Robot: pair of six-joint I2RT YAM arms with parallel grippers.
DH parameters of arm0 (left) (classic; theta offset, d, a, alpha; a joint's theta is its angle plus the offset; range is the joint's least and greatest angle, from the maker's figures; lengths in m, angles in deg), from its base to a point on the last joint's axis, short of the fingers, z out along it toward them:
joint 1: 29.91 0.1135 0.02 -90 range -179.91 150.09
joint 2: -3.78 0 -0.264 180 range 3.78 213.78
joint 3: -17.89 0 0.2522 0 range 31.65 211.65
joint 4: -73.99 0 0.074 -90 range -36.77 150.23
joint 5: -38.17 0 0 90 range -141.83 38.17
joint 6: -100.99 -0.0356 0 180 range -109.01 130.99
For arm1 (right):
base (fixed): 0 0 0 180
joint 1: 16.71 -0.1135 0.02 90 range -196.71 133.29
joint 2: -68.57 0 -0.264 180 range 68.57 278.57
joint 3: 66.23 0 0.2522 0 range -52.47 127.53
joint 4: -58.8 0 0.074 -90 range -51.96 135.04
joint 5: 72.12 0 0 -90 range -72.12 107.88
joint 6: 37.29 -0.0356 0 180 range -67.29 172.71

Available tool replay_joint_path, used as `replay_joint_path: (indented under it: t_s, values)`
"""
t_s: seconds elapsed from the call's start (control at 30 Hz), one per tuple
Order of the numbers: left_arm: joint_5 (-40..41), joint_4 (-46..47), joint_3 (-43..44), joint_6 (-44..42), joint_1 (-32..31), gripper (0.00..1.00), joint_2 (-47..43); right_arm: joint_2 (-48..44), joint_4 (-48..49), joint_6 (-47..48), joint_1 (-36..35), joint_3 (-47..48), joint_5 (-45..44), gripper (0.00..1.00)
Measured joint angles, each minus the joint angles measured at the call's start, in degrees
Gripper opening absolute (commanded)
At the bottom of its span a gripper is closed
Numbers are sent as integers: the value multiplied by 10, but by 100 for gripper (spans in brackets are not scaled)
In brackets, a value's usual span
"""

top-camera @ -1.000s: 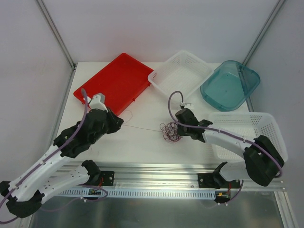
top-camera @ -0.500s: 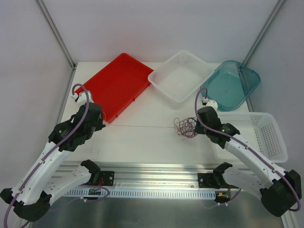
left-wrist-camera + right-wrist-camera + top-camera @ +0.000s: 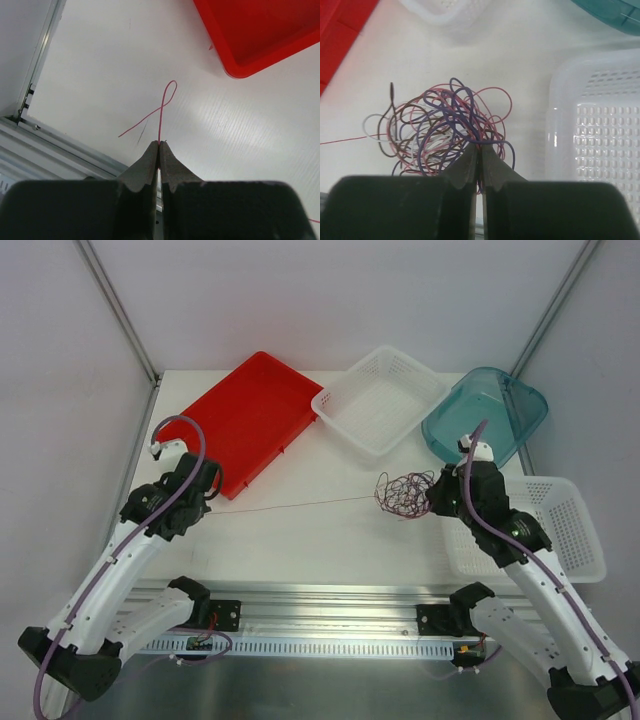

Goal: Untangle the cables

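A tangled ball of thin cables (image 3: 404, 494), purple, pink-red, brown and white, hangs at the tip of my right gripper (image 3: 437, 498), right of the table's middle. In the right wrist view the right gripper (image 3: 480, 146) is shut on strands of the tangle (image 3: 445, 130). One thin red cable (image 3: 300, 504) runs taut from the ball leftward to my left gripper (image 3: 207, 510). In the left wrist view the left gripper (image 3: 160, 144) is shut on that red cable (image 3: 161, 114), whose free end loops ahead of the tips.
A red tray (image 3: 245, 418) lies at the back left, close to the left gripper. A white basket (image 3: 380, 400) and a teal bowl (image 3: 485, 420) stand at the back. Another white basket (image 3: 530, 525) sits right beside the right arm.
Both arms have pulled apart: the right gripper carried the tangle rightward and back, the left gripper moved left, and the red cable between them has lengthened and stays taut.
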Motion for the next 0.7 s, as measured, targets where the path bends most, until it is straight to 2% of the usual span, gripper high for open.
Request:
replay_joint_path:
  t_s: [0.13,0.33,0.47,0.5,0.53,0.57,0.6,0.63,0.7]
  values:
    - [-37,25,-17,-15,1,0,6,6,8,8,2,2,61,1]
    - [-189,130,-87,-45,3,0,-9,92,94,-2,-35,-63,148,1]
    - [-280,185,-130,-64,3,35,5,187,129,-6,-92,-82,154,3]
    - [-296,195,-137,-70,3,52,10,206,137,-7,-101,-82,155,6]
    - [-308,202,-143,-76,3,56,14,221,147,-8,-104,-82,154,9]
    - [-321,209,-147,-77,2,60,17,235,155,-11,-108,-82,150,21]
    - [-334,213,-148,-80,2,73,17,246,158,-14,-109,-82,142,29]
    - [-343,218,-149,-86,1,78,17,254,159,-17,-109,-82,129,41]
    - [-363,231,-149,-94,-5,88,16,262,153,-22,-111,-81,100,47]
